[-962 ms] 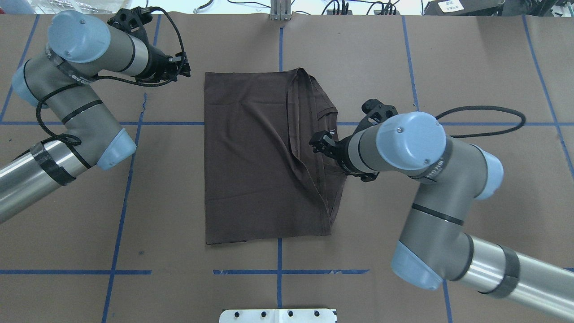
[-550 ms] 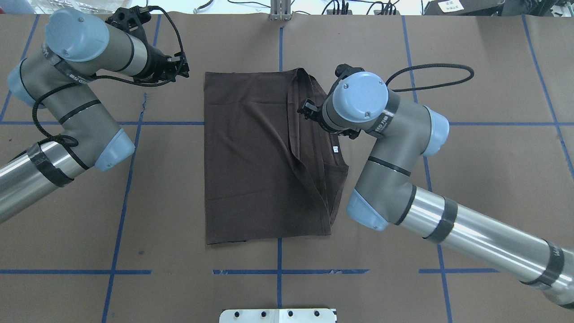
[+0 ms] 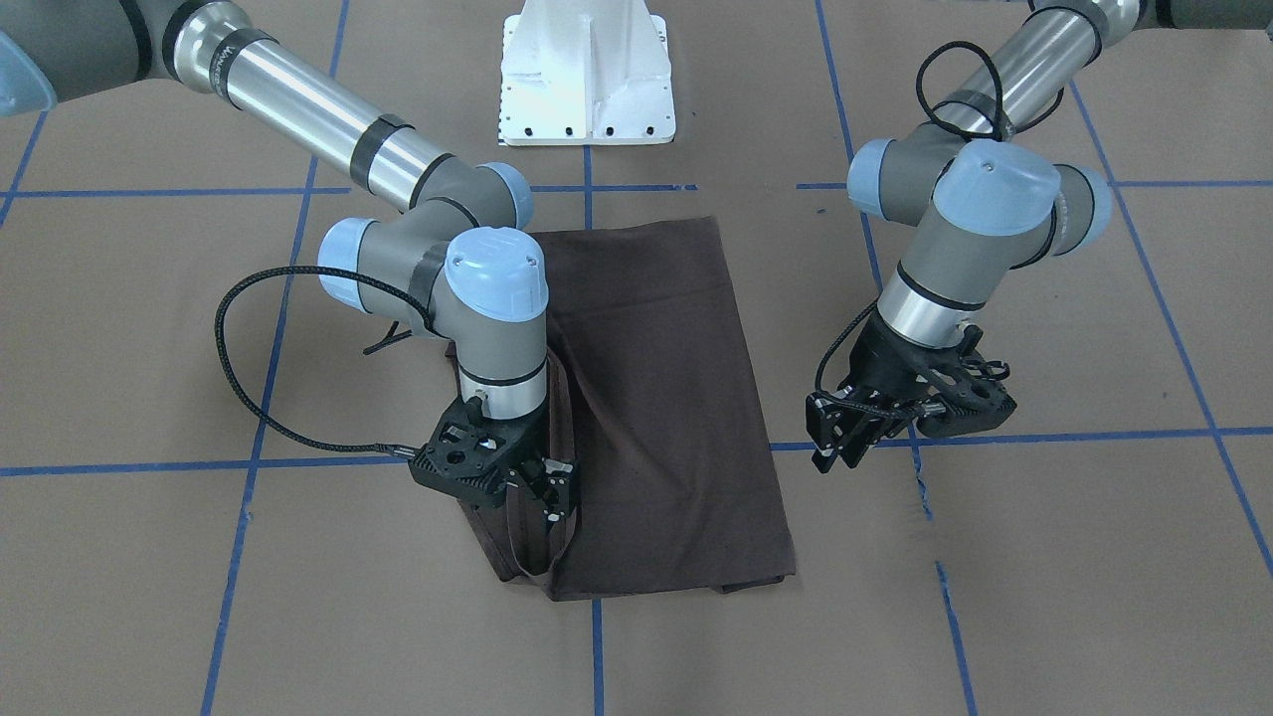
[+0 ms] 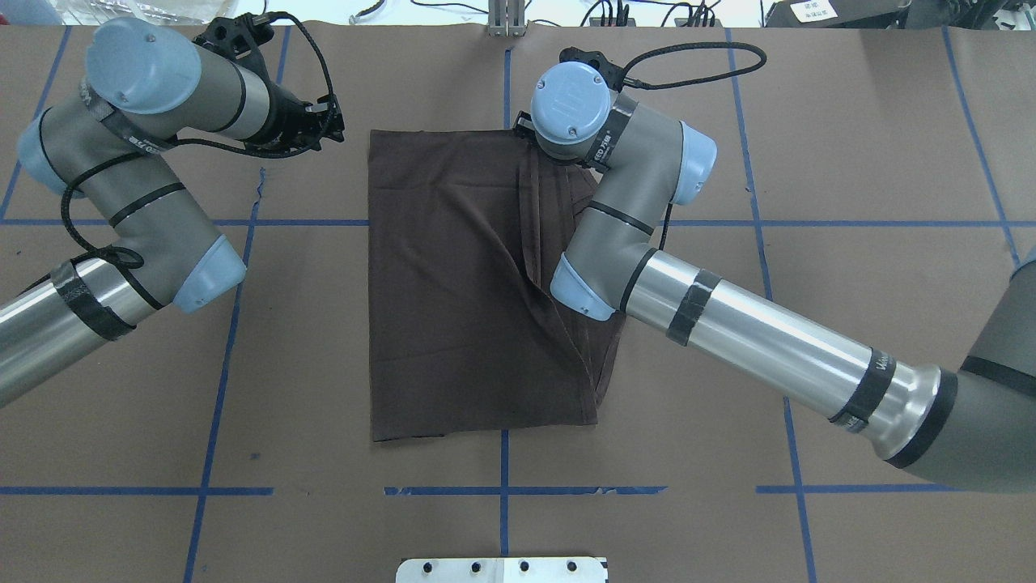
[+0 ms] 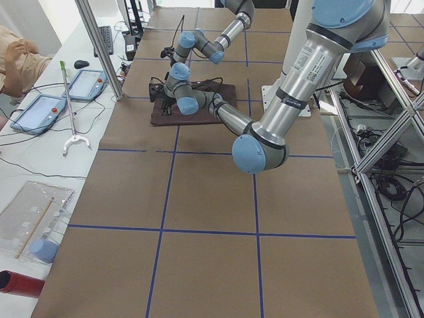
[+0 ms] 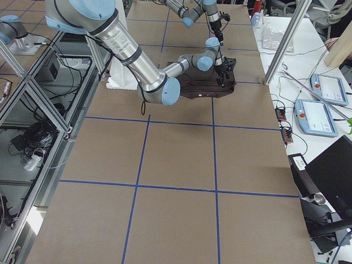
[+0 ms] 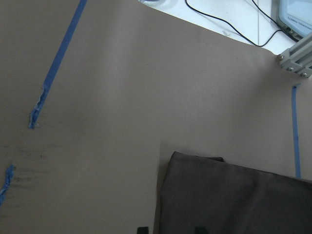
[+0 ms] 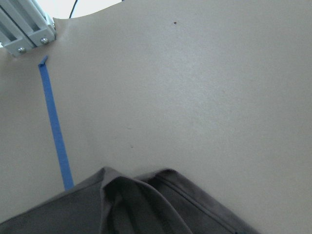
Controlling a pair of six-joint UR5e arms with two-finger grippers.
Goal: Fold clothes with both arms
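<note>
Snagging worries me: the right gripper [image 3: 550, 494], jaws I cannot tell, sits over bunched layers of the T-shirt [image 3: 656, 398] and may lift only one, while the left gripper [image 3: 838, 452] hangs spread alongside.

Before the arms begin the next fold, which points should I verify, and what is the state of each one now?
1. The right gripper is above the T-shirt, at its far corner on the robot's right: ok.
2. The right gripper is closed on cloth: cannot tell, its jaws are hidden.
3. The left gripper is open: ok, its wrist view shows the tips apart.
4. The left gripper is at the other far corner: not ok, it hangs beside the shirt over the table.
5. The T-shirt lies flat: not ok, its side on the robot's right is bunched in ridges.
</note>
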